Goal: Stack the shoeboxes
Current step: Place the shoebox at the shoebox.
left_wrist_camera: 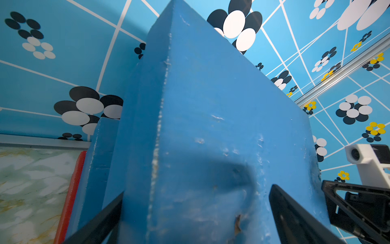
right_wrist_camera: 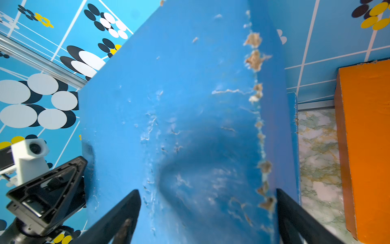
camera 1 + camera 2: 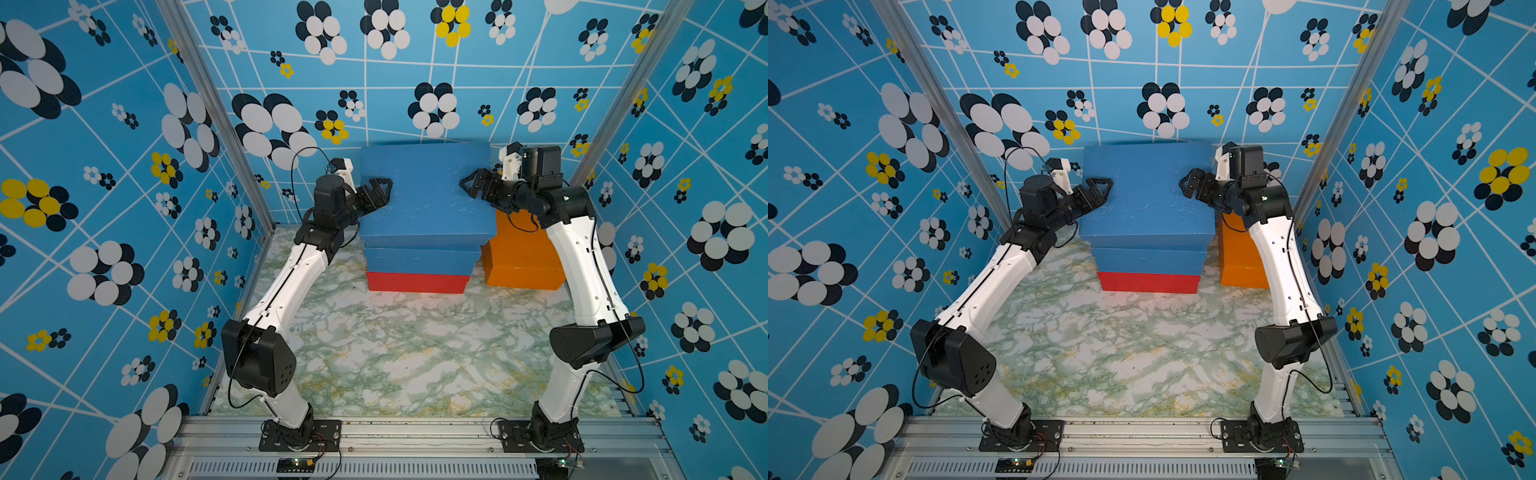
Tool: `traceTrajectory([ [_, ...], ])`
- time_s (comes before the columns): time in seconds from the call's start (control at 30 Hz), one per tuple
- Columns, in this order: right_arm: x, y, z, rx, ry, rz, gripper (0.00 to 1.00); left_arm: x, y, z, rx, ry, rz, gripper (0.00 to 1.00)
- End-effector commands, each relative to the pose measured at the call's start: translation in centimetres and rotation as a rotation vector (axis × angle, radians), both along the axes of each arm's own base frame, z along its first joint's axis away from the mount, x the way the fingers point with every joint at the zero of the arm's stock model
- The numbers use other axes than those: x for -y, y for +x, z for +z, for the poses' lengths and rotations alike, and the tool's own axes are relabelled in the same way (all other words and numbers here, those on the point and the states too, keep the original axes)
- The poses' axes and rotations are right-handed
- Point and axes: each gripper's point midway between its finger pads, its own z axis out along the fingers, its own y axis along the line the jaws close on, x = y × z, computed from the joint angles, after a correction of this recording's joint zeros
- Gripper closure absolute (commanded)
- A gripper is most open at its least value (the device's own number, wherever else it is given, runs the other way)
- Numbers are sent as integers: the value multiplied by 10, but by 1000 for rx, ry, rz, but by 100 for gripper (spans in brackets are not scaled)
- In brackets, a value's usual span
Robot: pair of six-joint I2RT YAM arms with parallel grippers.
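STEP: matte blue lidded shoebox (image 3: 424,195) tops blue-and-red stack (image 3: 419,262) | HANDS: left hand (image 3: 380,193), right hand (image 3: 467,187) jaws apart, straddling its ends | NEXT: back clear, jointly lift orange lidded shoebox (image 3: 523,257) off marbled desk (image 3: 395,353).

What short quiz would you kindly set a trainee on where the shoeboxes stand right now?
1. True or false: the orange box sits on a blue box.
2. The bottom box is: A blue, B red, C orange?
3. How many boxes are stacked?
Key: 1 false, it stands on the table; 2 B; 3 three: bottom box, lower blue box, top blue box.
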Motion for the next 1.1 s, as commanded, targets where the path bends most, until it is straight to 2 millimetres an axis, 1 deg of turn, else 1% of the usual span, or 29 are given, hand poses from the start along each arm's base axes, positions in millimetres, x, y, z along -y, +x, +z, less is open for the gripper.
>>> traceTrajectory([
  [0.0,-75,-29,21,15,175,322,1,76,-56,48,105,-89,-393,3],
  [0.27,-70,-21,13,-4,175,308,2,77,-43,40,79,-84,-385,3],
  [0.63,-67,-14,11,-5,190,303,2,79,-33,21,40,-80,-388,3],
  [0.93,-66,-12,7,-14,193,304,2,74,-23,4,4,-82,-371,2],
  [1.07,-65,-11,7,-14,191,301,2,74,-20,0,-6,-80,-371,1],
])
